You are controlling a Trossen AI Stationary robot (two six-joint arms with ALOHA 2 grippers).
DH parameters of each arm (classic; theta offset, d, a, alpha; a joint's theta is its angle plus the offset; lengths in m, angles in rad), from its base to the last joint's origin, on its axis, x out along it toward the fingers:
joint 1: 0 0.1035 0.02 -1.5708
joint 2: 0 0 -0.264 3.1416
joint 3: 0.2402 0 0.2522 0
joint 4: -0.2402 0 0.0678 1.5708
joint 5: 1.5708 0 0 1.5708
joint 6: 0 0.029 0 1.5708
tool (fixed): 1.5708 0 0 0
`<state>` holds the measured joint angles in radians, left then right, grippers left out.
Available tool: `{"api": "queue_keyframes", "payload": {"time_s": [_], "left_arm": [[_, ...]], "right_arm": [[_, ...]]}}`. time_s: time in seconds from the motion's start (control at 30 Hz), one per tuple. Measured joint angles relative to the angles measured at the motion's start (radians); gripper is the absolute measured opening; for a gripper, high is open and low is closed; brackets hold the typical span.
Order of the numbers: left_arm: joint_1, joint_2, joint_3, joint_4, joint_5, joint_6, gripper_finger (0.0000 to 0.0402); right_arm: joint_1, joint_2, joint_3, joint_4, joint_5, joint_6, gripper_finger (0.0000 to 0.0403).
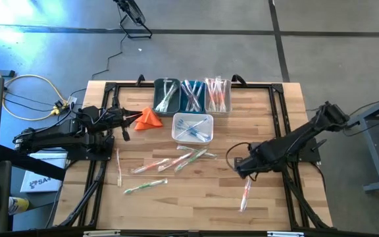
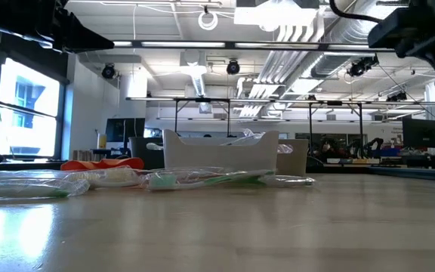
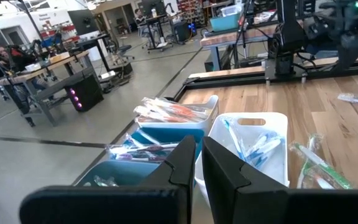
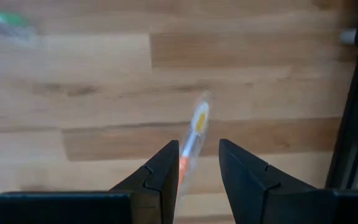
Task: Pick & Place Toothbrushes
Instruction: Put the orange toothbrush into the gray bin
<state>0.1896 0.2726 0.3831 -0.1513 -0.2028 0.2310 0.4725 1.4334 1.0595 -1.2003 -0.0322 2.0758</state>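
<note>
A wooden table (image 1: 268, 204) seen from above, with two dark robot arms reaching in from either side.

Near the front edge, a green-handled toothbrush (image 1: 145, 187) in a clear wrapper lies flat on the wood. To its right, an orange-handled toothbrush (image 1: 245, 194) lies on its own, pointing roughly front to back.

Just behind that orange brush hangs the right gripper (image 1: 241, 164), above the table's right half. In its wrist view the orange brush (image 4: 191, 140) shows between the two dark fingers (image 4: 160, 171), blurred; the jaws stand partly spread with a clear gap, and nothing is pinched.

Across the middle of the table, a loose scatter of wrapped toothbrushes (image 1: 176, 160) lies at mixed angles, with green and orange handles. One more lies alone to their left, running front to back.

Behind the scatter sits a white bin (image 1: 193, 128) holding blue-handled brushes. An orange folded cloth (image 1: 150, 118) lies just left of it.

The left gripper (image 1: 133, 118) hovers beside the cloth at the table's left side, its jaws pressed nearly together on nothing.

At the far edge, three bins stand in a row: a dark teal bin (image 1: 167, 96) with green brushes, a blue bin (image 1: 193, 96) with bluish ones, and a clear bin (image 1: 218, 96) with orange ones.

Off the table to the left, a white box (image 1: 37, 181) carries dark lettering, only partly readable.
</note>
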Motion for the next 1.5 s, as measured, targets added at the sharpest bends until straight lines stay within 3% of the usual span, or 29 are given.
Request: {"api": "queue_keyframes", "payload": {"time_s": [0.47, 1.2, 1.5], "left_arm": [[0.000, 0.000, 0.000, 0.000, 0.000, -0.002, 0.0023], [0.000, 0.000, 0.000, 0.000, 0.000, -0.002, 0.0023], [0.000, 0.000, 0.000, 0.000, 0.000, -0.002, 0.0023]], "right_arm": [[0.022, 0.171, 0.000, 0.013, -0.073, -0.037, 0.0107], [0.040, 0.171, -0.219, 0.348, -0.071, -0.054, 0.0107], [0.041, 0.169, -0.261, 0.391, -0.027, -0.053, 0.0107]]}}
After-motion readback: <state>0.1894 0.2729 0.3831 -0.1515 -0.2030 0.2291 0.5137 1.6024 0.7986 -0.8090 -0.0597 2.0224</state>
